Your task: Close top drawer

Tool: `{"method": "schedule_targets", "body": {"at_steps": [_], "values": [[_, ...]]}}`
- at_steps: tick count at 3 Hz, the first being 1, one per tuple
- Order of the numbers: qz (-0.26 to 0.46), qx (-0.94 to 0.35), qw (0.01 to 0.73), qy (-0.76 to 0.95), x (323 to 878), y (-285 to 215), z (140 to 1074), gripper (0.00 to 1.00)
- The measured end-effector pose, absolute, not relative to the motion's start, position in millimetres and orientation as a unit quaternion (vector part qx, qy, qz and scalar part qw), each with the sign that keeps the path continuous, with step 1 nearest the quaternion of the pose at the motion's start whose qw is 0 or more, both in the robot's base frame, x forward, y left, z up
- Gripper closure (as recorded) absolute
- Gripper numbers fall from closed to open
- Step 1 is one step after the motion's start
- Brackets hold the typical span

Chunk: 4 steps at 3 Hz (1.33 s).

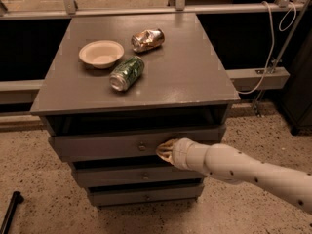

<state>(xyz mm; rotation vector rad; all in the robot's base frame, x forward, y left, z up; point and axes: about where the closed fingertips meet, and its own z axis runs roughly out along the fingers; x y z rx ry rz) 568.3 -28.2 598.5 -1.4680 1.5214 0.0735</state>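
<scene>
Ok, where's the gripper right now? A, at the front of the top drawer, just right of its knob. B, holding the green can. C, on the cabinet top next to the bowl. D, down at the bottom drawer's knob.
A: the gripper is at the front of the top drawer, just right of its knob.

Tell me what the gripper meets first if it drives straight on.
The gripper points at the wide grey wooden top drawer; it would likely meet its flat front first, right of the small round metal knob.
</scene>
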Motion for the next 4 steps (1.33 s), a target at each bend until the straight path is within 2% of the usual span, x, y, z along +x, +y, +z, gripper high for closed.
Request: {"method": "schedule_targets", "body": {"at_steps": [1, 2, 3, 4], "values": [[0.024, -0.609, 0.496, 0.618, 567, -31, 609, 1.0], [0.05, -0.628, 0.481, 0.609, 548, -30, 609, 1.0], [0.113, -0.661, 0.433, 0.603, 514, -36, 606, 0.77], [0.127, -0.668, 0.425, 0.597, 505, -31, 604, 0.53]]}}
